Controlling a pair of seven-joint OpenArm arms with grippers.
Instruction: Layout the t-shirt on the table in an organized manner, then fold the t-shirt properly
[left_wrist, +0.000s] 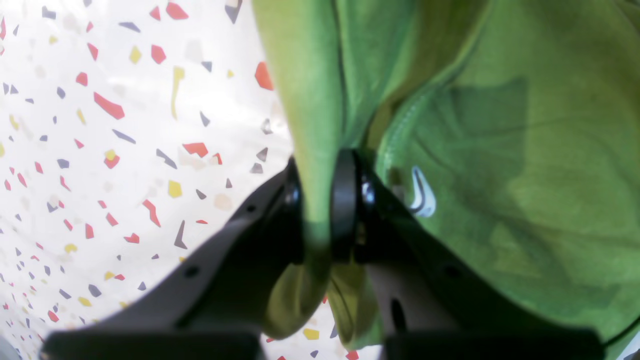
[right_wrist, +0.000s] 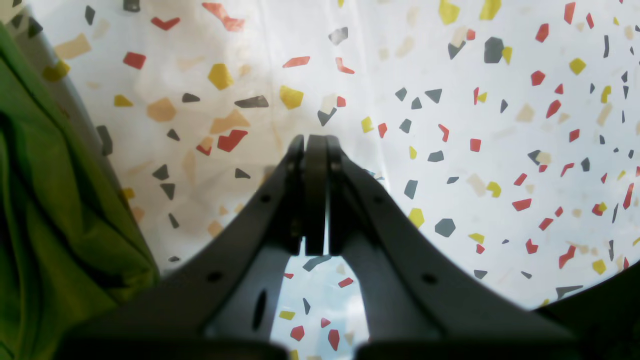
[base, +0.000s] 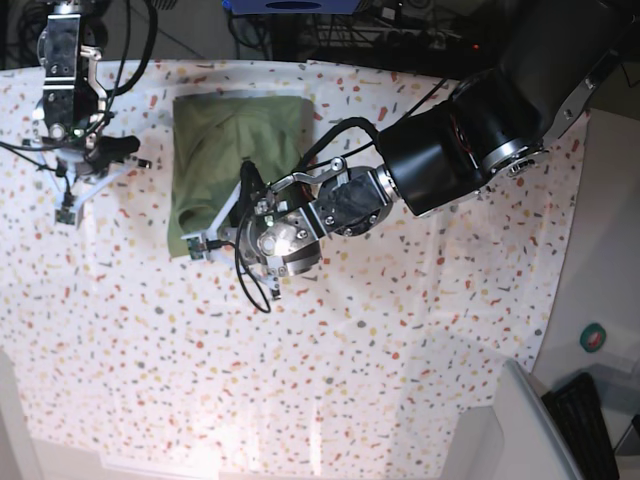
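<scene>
The t-shirt lies partly folded near the far edge of the surface, the left fingers pinch its edge, the right fingers are shut empty, and folding seems unfinished.

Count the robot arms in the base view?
2. The left arm reaches in from the upper right, its tool clamped on the olive-green t-shirt. The right arm sits at the upper left, its tool shut over the table.
</scene>
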